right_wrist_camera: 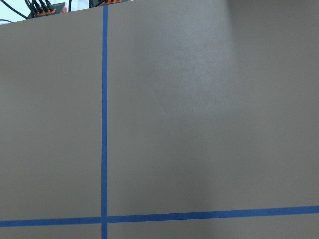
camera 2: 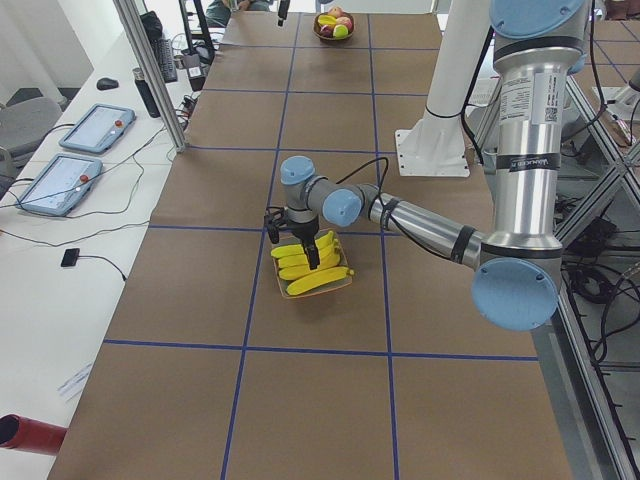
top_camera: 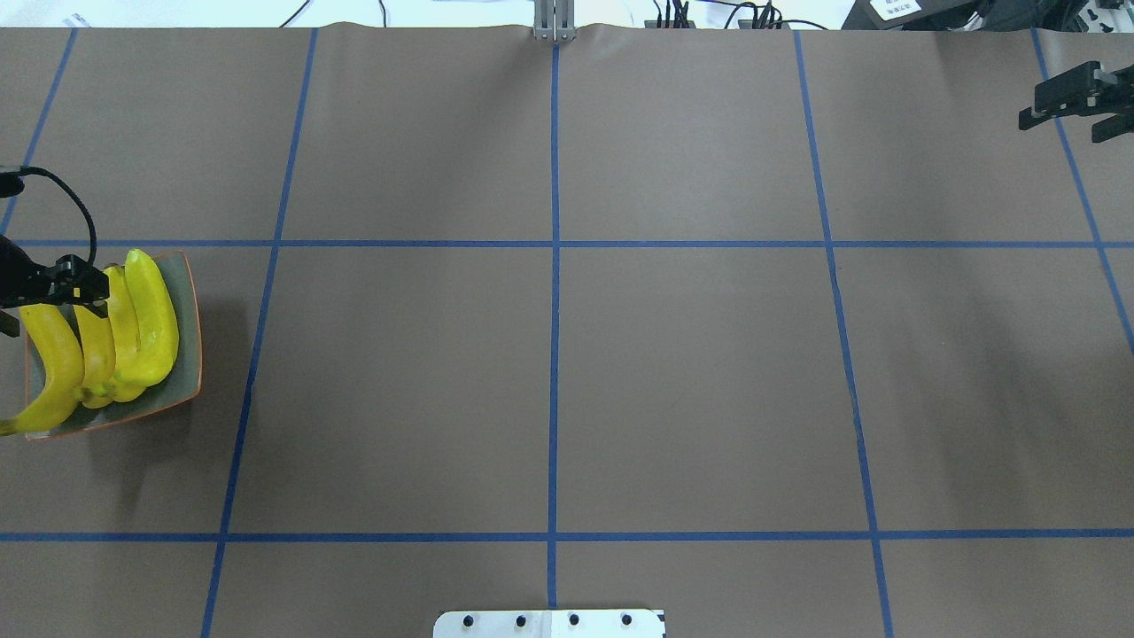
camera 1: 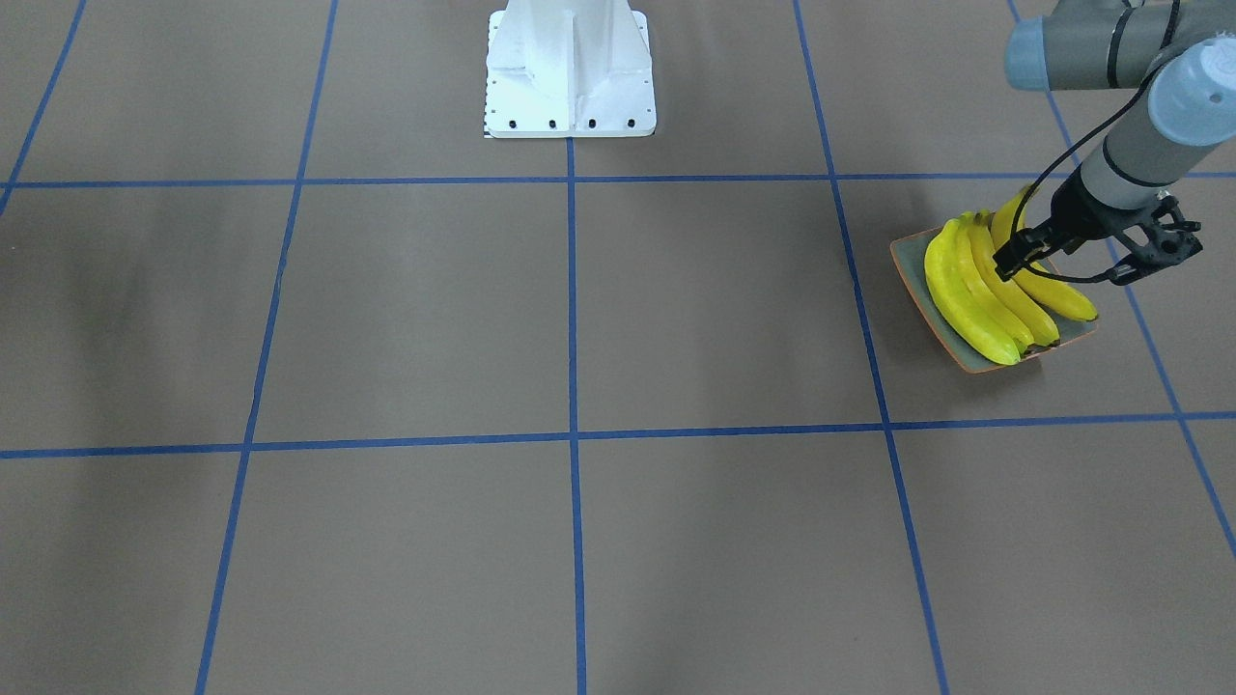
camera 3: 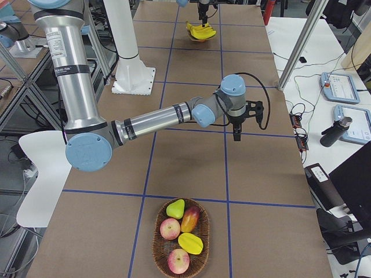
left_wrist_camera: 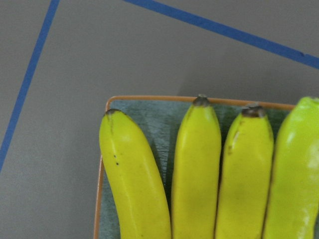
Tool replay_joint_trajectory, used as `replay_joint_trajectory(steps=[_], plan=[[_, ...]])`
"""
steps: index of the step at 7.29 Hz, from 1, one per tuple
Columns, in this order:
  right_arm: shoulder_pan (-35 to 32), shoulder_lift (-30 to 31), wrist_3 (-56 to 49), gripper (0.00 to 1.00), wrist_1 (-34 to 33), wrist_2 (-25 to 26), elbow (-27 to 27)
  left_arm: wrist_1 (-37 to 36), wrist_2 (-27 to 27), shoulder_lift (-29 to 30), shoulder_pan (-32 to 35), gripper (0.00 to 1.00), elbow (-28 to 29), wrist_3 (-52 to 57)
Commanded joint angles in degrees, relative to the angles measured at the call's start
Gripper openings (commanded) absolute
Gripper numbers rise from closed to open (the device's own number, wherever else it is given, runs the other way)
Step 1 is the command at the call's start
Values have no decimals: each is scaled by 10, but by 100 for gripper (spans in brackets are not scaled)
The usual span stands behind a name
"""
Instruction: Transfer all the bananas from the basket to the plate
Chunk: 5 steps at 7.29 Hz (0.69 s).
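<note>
Several yellow bananas (camera 1: 966, 299) lie side by side on the grey-green plate (camera 1: 908, 259) at the table's left end. The overhead view also shows the bananas (top_camera: 151, 319) on the plate (top_camera: 188, 354). My left gripper (camera 1: 1070, 265) hovers just above them, open, its fingers astride none and gripping nothing. The left wrist view looks down on the bananas' dark tips (left_wrist_camera: 201, 101) and the plate's corner (left_wrist_camera: 149, 117). The wicker basket (camera 3: 159, 255) at the table's right end holds apples and other fruit. My right gripper (top_camera: 1063, 128) hangs open and empty over bare table, far from the basket.
The white robot base (camera 1: 570, 77) stands at the table's middle edge. Blue tape lines (top_camera: 554, 266) grid the brown table. A side bench carries two tablets (camera 2: 90, 125), and a red tube (camera 2: 30, 435) lies near the camera.
</note>
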<state>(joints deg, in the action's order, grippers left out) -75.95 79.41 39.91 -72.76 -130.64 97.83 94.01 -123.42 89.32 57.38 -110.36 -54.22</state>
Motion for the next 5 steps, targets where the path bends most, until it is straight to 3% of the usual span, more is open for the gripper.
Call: replay_joint_trajectory(steps=[1,2,3,5], plan=[[-48,-4,-141,100,-119,0,-1,4,-2,2,46,100,-14,143],[-59,-3,-188,100,-167,0,-2,4,-14,7,71,100,-13,190],[-62,7,-222,100,-186,0,-5,1,-55,15,108,100,-6,246],[-67,25,-282,100,-221,0,-6,-4,-70,22,161,100,25,354]])
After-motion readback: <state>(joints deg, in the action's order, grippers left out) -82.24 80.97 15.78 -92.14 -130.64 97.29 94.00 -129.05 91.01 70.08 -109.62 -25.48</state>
